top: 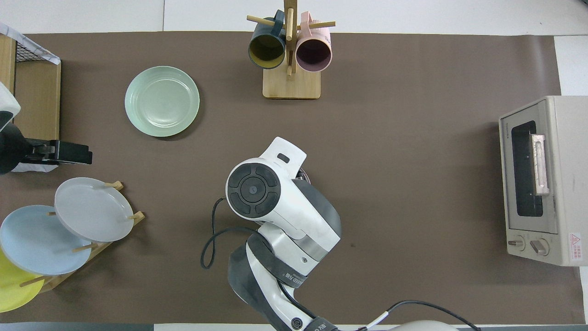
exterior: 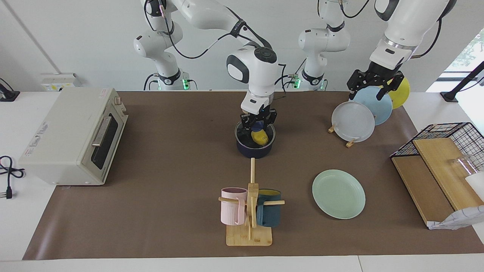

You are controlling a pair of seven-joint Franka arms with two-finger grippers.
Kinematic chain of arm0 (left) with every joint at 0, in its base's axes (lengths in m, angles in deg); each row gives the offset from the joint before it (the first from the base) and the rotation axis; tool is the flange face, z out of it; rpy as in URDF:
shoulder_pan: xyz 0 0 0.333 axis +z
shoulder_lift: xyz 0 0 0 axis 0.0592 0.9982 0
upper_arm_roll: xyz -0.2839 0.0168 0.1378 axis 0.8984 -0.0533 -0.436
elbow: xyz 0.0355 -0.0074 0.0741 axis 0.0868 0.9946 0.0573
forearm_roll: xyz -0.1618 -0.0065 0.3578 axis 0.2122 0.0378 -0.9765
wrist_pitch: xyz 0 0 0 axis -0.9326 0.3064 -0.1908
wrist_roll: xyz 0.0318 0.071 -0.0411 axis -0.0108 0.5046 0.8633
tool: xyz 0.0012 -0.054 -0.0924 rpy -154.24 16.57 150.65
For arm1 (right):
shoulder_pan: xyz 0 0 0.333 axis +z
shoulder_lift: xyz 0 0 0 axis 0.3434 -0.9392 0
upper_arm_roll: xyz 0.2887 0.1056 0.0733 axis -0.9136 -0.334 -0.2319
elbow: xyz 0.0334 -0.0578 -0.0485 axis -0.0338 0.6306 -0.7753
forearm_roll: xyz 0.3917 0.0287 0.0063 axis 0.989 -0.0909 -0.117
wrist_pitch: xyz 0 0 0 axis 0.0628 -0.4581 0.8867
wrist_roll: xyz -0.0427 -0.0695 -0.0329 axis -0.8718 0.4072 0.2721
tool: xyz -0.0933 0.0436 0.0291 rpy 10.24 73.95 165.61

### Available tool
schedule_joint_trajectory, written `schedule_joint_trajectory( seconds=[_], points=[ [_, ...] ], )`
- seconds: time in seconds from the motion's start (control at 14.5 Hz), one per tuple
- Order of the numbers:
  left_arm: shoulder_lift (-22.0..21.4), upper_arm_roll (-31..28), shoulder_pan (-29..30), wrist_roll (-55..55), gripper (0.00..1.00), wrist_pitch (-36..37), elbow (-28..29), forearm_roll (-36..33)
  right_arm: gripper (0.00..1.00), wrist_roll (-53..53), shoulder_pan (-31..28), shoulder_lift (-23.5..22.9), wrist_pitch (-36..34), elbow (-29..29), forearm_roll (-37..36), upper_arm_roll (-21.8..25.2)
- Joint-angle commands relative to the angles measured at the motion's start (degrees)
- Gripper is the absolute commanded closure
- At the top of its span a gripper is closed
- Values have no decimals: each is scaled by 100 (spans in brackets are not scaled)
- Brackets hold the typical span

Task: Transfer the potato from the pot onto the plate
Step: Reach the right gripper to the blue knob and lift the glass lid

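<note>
The yellow potato [exterior: 260, 137] lies inside the navy pot [exterior: 255, 151] at the middle of the table. My right gripper [exterior: 259, 126] is at the blue knob of the pot's glass lid, with its fingers spread to either side of the knob. In the overhead view the right arm covers the pot and the potato. The mint-green plate [exterior: 338, 193] [top: 161, 101] lies empty, farther from the robots than the pot and toward the left arm's end. My left gripper [exterior: 372, 85] [top: 69, 153] waits open and empty over the plate rack.
A rack [exterior: 351, 142] with grey-white [exterior: 353, 121], light blue [exterior: 374, 104] and yellow [exterior: 401, 92] plates stands near the left arm. A mug tree [exterior: 250, 211] with pink and teal mugs stands farther out than the pot. A toaster oven [exterior: 72, 136] and a wire basket [exterior: 442, 151] stand at the table's ends.
</note>
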Motion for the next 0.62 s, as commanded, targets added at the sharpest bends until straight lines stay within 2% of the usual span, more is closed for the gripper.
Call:
schedule_joint_trajectory(
  seconds=[0.0,0.21,0.41,0.55],
  points=[
    [-205,-60,-30,-23,0,-38,251,19,63,-207,-185,168,-166,17,169,-53],
    [-205,-51,-92,-14,0,-91,242,19,64,-1101,-719,177,-719,-457,178,-44],
    [-205,-51,-215,-23,0,-91,251,19,64,-2550,-1642,177,-738,-511,336,-44],
    [-205,-51,-337,73,0,-135,251,19,63,-3368,-2230,194,-677,-301,345,-44]
  ],
)
